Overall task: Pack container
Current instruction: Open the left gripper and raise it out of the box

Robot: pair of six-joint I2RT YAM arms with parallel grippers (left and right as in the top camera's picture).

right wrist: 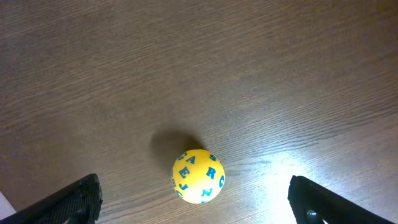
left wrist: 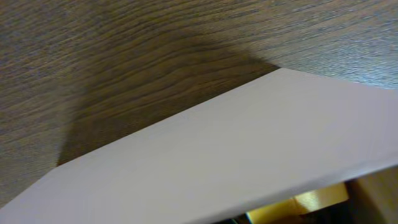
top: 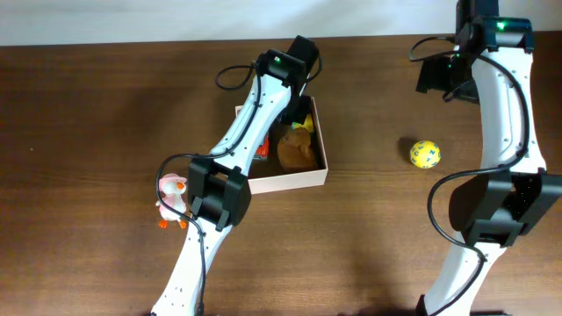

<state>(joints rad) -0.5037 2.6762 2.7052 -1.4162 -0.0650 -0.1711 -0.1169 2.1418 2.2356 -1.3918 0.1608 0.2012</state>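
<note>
The container [top: 290, 182] sat at the centre of the overhead frame on the tabletop [top: 88, 132], with a brown toy [top: 297, 151] and a yellow piece [top: 305, 123] inside. The left claw [top: 294, 70] was closed at the container's upper edge. Its own camera showed the white wall [left wrist: 217, 155] and the tabletop but not the fingertips, so whether it pinched that wall could not be told. A ball [top: 424, 154] lay right of the container, outside it. The right claw [top: 439, 79] stood wide above it in the frame. In the right wrist view the ball [right wrist: 198, 176] lay squarely between the spread fingers [right wrist: 78, 202], so the right arm was clearly the nearer. A duck [top: 171, 197] lay at lower left by the left arm.
</note>
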